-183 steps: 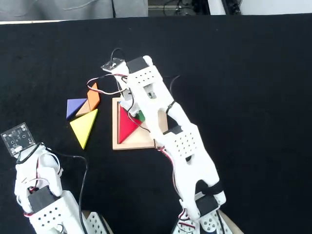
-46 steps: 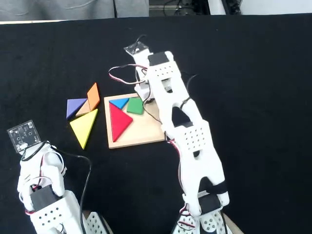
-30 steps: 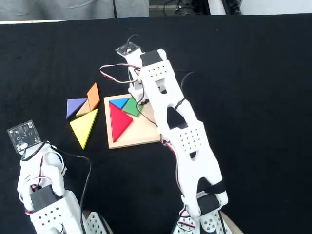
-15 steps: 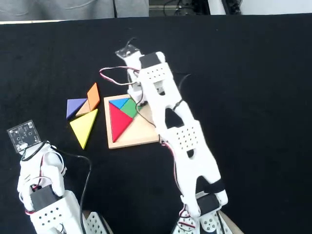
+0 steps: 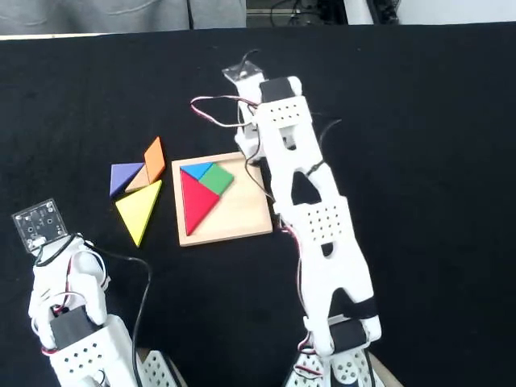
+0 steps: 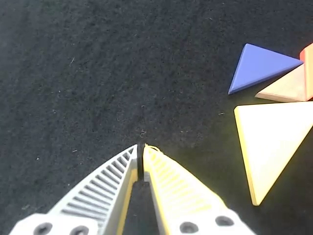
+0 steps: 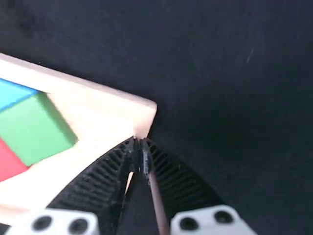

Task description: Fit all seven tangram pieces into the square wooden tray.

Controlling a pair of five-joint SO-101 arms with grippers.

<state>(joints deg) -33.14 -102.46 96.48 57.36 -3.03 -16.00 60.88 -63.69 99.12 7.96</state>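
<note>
The square wooden tray (image 5: 242, 211) lies mid-table and holds a red triangle (image 5: 193, 201), a blue triangle (image 5: 196, 170) and a green square (image 5: 218, 179). To its left on the cloth lie a purple triangle (image 5: 123, 176), an orange parallelogram (image 5: 155, 158), a tan triangle (image 5: 141, 179) and a yellow triangle (image 5: 139, 211). My right gripper (image 5: 251, 153) is shut, its tips (image 7: 140, 144) at the tray's rim (image 7: 98, 98) near a corner, beside the green square (image 7: 36, 129). My left gripper (image 6: 141, 147) is shut and empty over bare cloth, short of the purple triangle (image 6: 259, 66) and yellow triangle (image 6: 276, 142).
The right arm (image 5: 314, 226) stretches along the tray's right side. The left arm (image 5: 64, 314) sits at the near left corner of the black cloth. Open cloth lies to the right and beyond the tray.
The right gripper drew back from over the green square to the tray's far right corner. The green square now rests turned against the blue triangle, and the tray shifted slightly. The left arm stayed still.
</note>
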